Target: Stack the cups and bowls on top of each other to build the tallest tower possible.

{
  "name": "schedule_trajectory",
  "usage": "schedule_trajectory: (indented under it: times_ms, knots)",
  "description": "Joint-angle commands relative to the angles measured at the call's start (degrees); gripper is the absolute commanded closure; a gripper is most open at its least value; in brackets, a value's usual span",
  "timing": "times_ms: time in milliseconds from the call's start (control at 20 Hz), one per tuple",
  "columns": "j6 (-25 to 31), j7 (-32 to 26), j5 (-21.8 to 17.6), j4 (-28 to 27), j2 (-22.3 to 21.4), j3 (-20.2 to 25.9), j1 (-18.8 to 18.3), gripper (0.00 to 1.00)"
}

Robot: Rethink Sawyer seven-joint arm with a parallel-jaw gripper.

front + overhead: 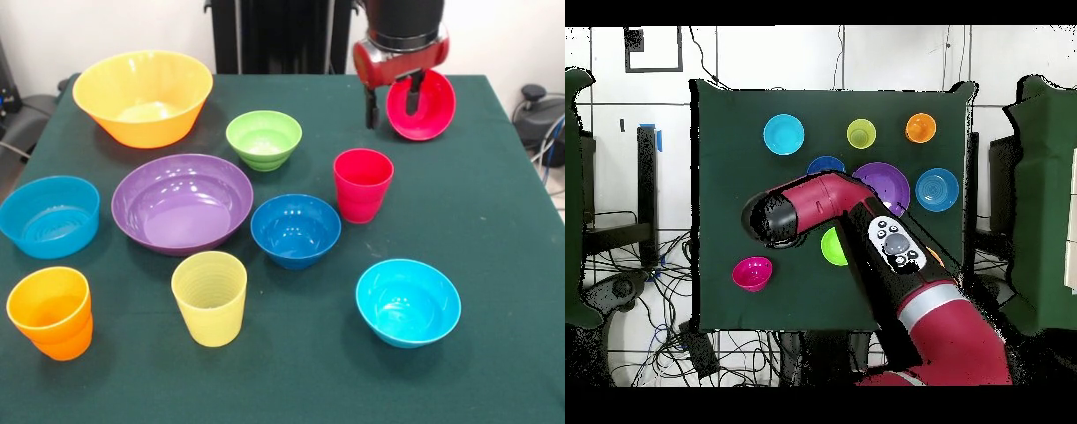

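Near side, the cyan bowl (408, 302) and red cup (363, 185) sit loose on the table (494, 203). Far back, the gripper (392, 102) hovers open near the red bowl (424, 108), tilted on edge. A thin grip would look sketchy to me: the bowl could swing or slip out and miss the cup.

cups red (363, 184), ribbed yellow (210, 297), orange (51, 312) | bowls purple (182, 202), lime (263, 139), cyan (408, 301) | cloth dark green (494, 221)

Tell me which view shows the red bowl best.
The front view: the red bowl rests tilted, its inside facing the camera, with the gripper open in front of it. The overhead view shows it only as a small pink-red disc beside the arm.
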Motion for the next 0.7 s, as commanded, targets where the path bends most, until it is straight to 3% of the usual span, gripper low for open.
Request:
schedule_trajectory:
  times_ms: [50, 700]
  knots:
    - [3.7, -9.3, -3.3, -5.4, 4.3, 1.9, 2.8, 0.0]
    - [4.9, -9.5, -2.0, -5.9, 5.2, 2.0, 2.1, 0.0]
